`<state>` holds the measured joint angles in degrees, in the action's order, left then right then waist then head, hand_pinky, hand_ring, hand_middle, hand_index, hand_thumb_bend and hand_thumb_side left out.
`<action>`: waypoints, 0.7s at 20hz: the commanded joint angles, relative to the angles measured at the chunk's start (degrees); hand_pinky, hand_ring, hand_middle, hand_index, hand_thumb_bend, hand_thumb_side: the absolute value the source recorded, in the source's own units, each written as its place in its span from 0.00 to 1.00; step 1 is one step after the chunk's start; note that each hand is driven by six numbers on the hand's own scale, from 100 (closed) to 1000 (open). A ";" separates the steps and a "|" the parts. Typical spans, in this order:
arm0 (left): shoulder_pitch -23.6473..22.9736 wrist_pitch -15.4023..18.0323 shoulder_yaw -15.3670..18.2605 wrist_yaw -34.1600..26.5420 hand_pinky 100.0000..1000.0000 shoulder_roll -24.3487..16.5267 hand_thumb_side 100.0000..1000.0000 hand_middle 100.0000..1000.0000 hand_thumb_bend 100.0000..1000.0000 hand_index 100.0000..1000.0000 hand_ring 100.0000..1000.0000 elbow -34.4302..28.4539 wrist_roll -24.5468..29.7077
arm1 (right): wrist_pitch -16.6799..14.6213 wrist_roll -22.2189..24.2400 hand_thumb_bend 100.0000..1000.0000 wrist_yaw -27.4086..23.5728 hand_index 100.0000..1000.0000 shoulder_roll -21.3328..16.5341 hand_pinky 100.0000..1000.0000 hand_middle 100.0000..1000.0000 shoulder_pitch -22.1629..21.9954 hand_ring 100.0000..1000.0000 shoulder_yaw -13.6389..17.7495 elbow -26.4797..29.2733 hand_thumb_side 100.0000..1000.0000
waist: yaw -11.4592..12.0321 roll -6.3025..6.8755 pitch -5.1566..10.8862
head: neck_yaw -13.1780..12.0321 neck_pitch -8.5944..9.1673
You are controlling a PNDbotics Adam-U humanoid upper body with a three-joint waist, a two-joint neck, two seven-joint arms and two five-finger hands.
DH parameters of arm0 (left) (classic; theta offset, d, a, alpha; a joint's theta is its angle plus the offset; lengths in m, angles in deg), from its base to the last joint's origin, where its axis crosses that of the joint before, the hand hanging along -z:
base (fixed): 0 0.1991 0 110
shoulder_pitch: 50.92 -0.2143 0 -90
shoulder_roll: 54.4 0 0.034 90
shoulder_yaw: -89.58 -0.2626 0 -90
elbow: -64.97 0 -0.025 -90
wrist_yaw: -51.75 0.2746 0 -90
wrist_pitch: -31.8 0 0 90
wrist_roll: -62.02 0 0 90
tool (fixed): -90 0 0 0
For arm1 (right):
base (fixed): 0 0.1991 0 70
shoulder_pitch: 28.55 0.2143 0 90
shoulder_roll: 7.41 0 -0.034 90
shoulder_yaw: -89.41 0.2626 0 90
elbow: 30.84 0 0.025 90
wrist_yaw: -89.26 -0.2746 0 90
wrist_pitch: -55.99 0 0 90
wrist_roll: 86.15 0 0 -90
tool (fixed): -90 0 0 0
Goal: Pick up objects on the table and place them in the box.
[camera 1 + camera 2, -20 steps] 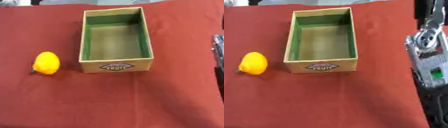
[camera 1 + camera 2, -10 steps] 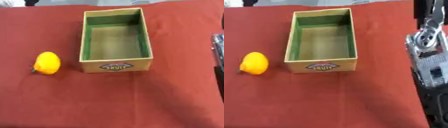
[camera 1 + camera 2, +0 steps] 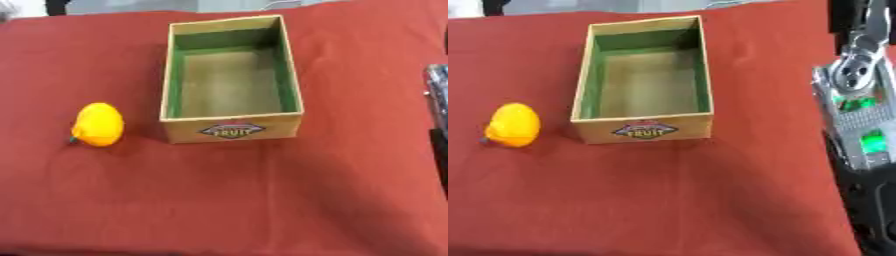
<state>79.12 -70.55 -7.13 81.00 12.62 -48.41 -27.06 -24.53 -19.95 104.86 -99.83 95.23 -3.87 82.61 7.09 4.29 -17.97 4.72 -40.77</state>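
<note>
**The yellow fruit sits far from the only arm we can see**

No fingers show in full in either view. At the right edge of the right eye view there are parts of black fingers and a silver and black arm part (image 3: 859,115) with small green lights. It is the robot's right arm. I cannot tell if that hand is open or closed, or if it holds anything. The left hand is not in the pictures at all.

Next comes the box (image 3: 292,85), in the upper middle. It is open and looks empty inside, with green walls. It is about square.

Past the box, at the middle left, the yellow fruit (image 3: 97,124) lies on the red cloth (image 3: 245,200), just beside the box's lower left corner and not touching it. It looks a little wider than tall.

The box is between the fruit and the right arm. So I think the left hand has the shorter way to it.
</note>
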 commanded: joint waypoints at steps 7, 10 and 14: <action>7.58 1.23 -9.54 6.43 0.54 -4.10 1.00 0.67 0.50 0.91 0.64 6.89 24.00 | 0.23 0.82 0.00 0.30 0.85 -0.81 0.75 0.50 0.80 0.65 -0.34 1.14 1.00 | -0.42 0.05 1.48 | 0.52 -0.28; 8.93 1.65 -11.08 7.14 0.56 -3.92 1.00 0.68 0.86 0.91 0.67 7.50 30.68 | 0.29 0.91 0.00 0.22 0.85 -0.85 0.75 0.50 0.79 0.65 -0.39 1.14 1.00 | -0.40 0.09 1.48 | 0.67 -0.10; 9.58 1.93 -12.09 7.89 0.58 -3.69 1.00 0.71 0.98 0.93 0.70 7.16 37.06 | 0.29 1.01 0.00 0.16 0.85 -0.78 0.75 0.50 0.77 0.65 -0.44 1.14 1.00 | -0.33 0.09 1.51 | 0.70 0.37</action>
<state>87.58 -68.70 -19.39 88.55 10.68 -40.85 8.09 -24.14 -19.09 104.87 -99.83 95.23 -4.26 82.61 6.68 4.48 -17.84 5.25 -40.71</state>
